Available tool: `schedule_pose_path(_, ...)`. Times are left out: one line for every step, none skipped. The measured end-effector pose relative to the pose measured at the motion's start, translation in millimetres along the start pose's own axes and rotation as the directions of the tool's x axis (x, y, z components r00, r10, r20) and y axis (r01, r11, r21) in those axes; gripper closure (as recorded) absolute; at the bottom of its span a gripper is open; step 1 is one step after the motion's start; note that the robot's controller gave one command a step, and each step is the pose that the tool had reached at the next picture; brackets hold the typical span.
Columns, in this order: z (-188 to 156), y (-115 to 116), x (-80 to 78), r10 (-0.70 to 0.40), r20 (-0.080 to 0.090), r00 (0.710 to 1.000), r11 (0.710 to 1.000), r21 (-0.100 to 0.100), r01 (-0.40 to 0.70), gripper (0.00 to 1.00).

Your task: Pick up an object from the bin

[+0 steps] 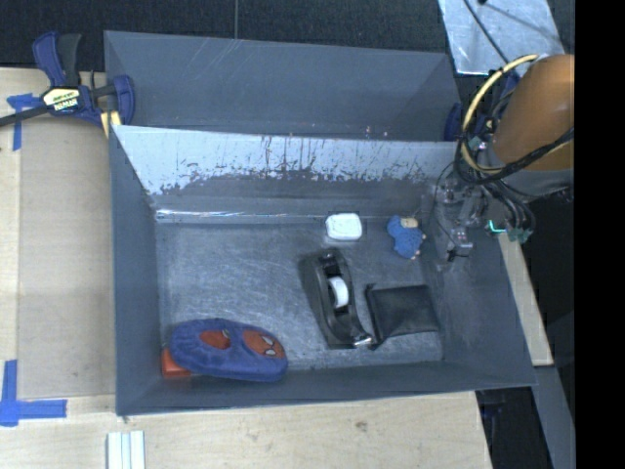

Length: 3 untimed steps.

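We look down into a grey metal bin (234, 262) with tall slanted walls and a flat floor. A black tape holder (337, 299) lies near the middle of the floor, and we use it to say where the rest is.

The gripper (457, 246) hangs to the right of the tape holder and a bit nearer the back wall. It points down. We cannot tell if it is wide or narrow, and we cannot tell if it touches the floor. Above it is the arm's round orange cover (542, 106), with cables (485, 135) looping beside it.

The thing nearest the gripper is a small blue thing (402, 237) with a little tan bit on top. It lies behind and to the right of the tape holder, between the tape holder and the gripper. There is a small gap between it and the gripper.

A small white thing (344, 227) with rounded corners lies just behind the tape holder. A flat black pouch (402, 311) lies on the right of the tape holder, touching it or just beside it; we cannot tell which. A blue soft toy (227, 348) with two orange spots lies well to the left of the tape holder, at the front wall. An orange thing (172, 362) peeks out from under the toy's far end.
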State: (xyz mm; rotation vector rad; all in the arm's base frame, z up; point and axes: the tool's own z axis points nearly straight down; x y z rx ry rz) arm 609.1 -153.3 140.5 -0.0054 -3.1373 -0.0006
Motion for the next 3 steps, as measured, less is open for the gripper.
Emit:
schedule_pose_path(73.0,8.9,-5.4,0.253,0.001,0.967,0.967,-0.001,-0.253,0.00)
schedule_pose_path(69.4,8.2,-7.3,0.251,0.007,0.968,0.968,0.000,-0.251,1.00)
schedule_pose_path(-75.7,4.6,15.1,0.246,0.015,0.969,0.969,-0.001,-0.246,1.00)
